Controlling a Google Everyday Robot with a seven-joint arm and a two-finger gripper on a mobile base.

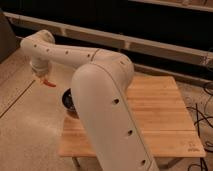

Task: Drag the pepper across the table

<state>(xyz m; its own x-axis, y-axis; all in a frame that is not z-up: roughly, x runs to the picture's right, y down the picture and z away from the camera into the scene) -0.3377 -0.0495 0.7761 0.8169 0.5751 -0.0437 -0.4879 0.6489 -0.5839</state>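
Note:
The pepper (48, 83) is a small red-orange piece at the tip of my gripper (42, 77), at the far left of the camera view. The gripper is shut on it and holds it in the air, left of the table and over the floor. The table (160, 112) has a light plank-striped wooden top and stands to the right. My large white arm crosses in front and hides the table's left part.
A dark bowl (66, 98) sits at the table's left edge, partly hidden by my arm. Speckled floor lies to the left. A dark wall with a pale rail runs behind. Black cables hang at the right edge.

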